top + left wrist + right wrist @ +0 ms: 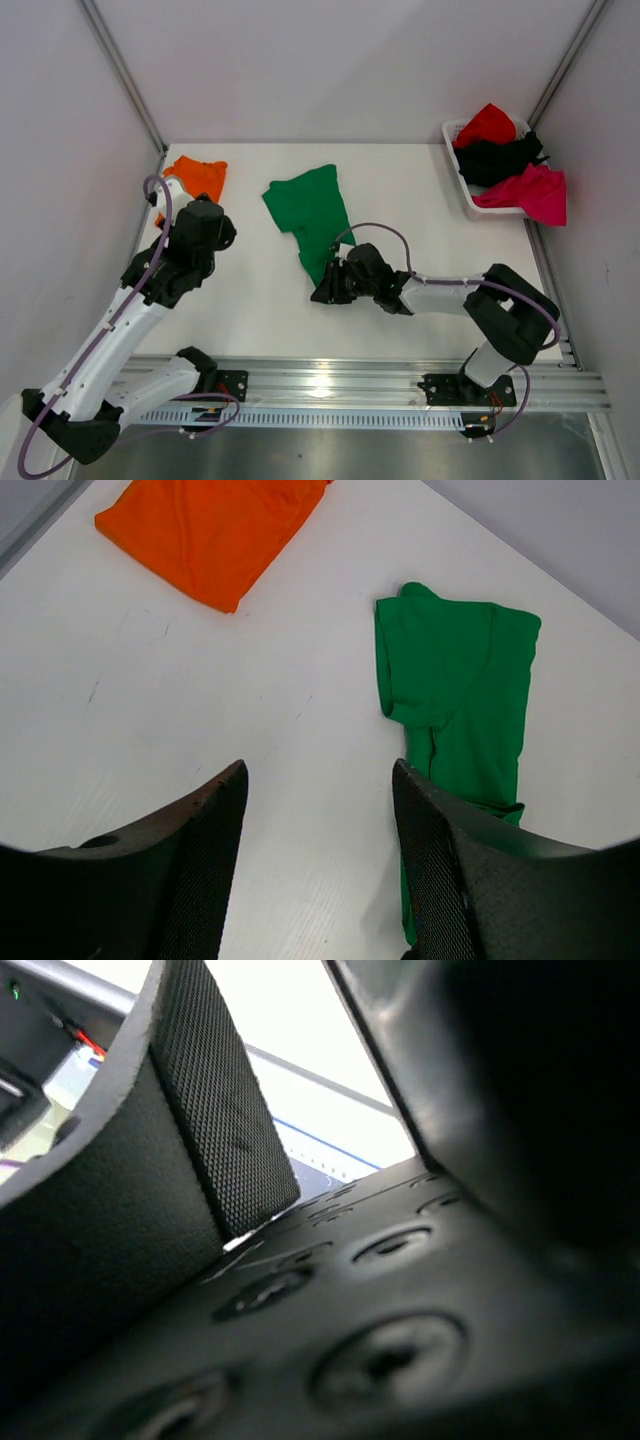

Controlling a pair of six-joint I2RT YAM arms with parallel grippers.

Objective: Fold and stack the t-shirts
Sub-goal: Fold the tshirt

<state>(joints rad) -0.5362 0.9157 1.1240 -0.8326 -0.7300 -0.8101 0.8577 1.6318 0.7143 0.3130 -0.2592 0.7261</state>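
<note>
A bright green t-shirt (305,210) (455,680) lies partly folded lengthwise in the middle of the table. An orange t-shirt (195,177) (210,530) lies folded at the back left. My left gripper (212,232) (320,770) hovers open over bare table between the two, with nothing between its fingers (205,850). My right gripper (326,288) (330,1110) lies low at the near end of the green t-shirt. Its wrist view shows one pad (225,1120), a gap, and no cloth between the jaws.
A white basket (455,170) at the back right holds a red t-shirt (487,122), a black one (500,155) and a magenta one (530,192) that hangs over its rim. Grey walls close in both sides; a metal rail (330,380) runs along the near edge.
</note>
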